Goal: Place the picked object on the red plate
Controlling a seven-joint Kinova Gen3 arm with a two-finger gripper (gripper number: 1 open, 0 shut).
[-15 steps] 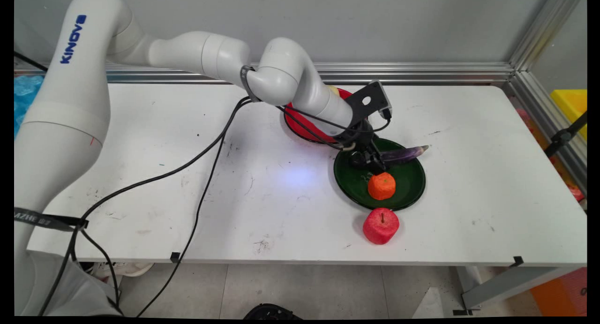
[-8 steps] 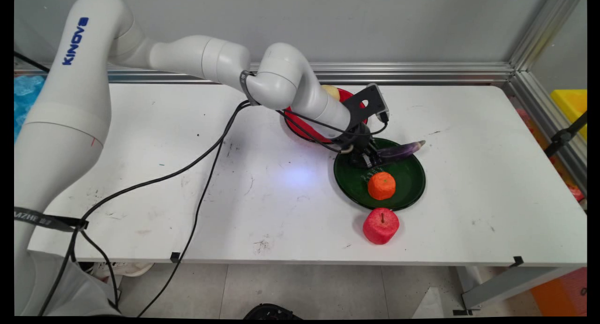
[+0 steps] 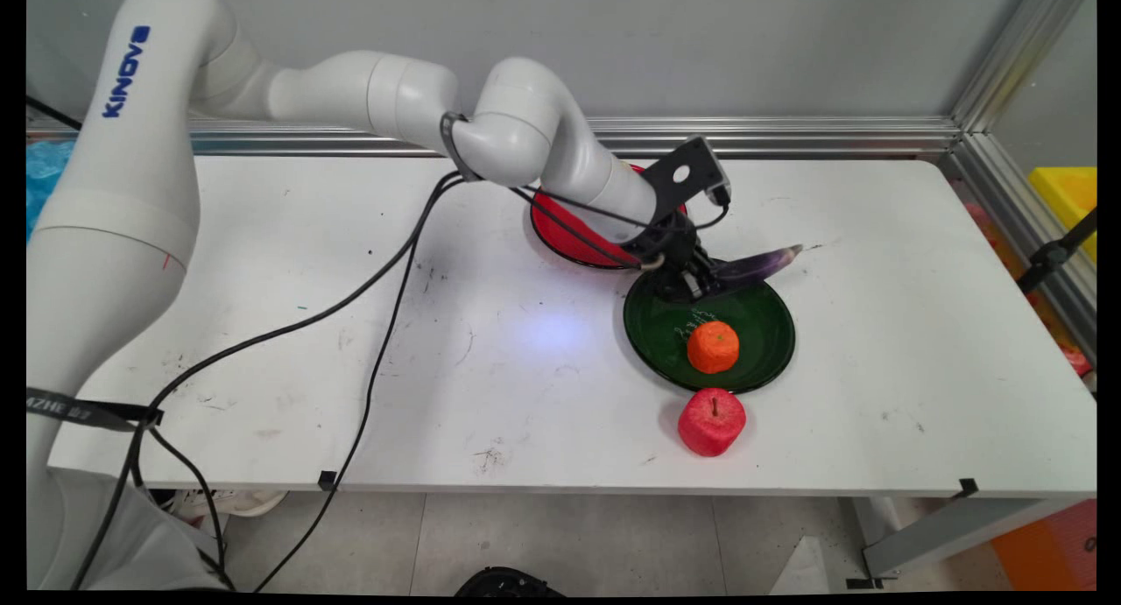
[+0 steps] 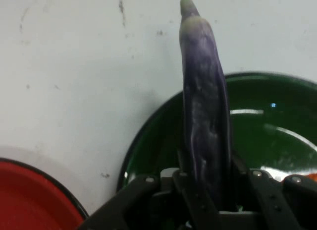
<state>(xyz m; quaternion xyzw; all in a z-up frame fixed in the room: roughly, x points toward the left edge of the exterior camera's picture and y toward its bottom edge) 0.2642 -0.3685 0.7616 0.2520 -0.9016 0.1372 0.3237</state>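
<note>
While the jaws (image 4: 205,190) are clamped on the eggplant (image 4: 204,116), it projects over the green plate's (image 3: 771,342) far rim; only the main view shows the whole orange (image 3: 713,347) and the apple (image 3: 711,422).

Purple eggplant (image 3: 758,265); green plate (image 3: 764,347); red plate (image 3: 560,235); orange (image 3: 713,347); red apple (image 3: 711,422).

My own arm covers most of the red plate (image 3: 569,242) at frame centre — mainly its lower-left part shows. In my hand view the green plate (image 4: 277,126) runs off the right edge, and my pincer (image 4: 205,195) hides the aubergine's (image 4: 205,116) near end.
</note>
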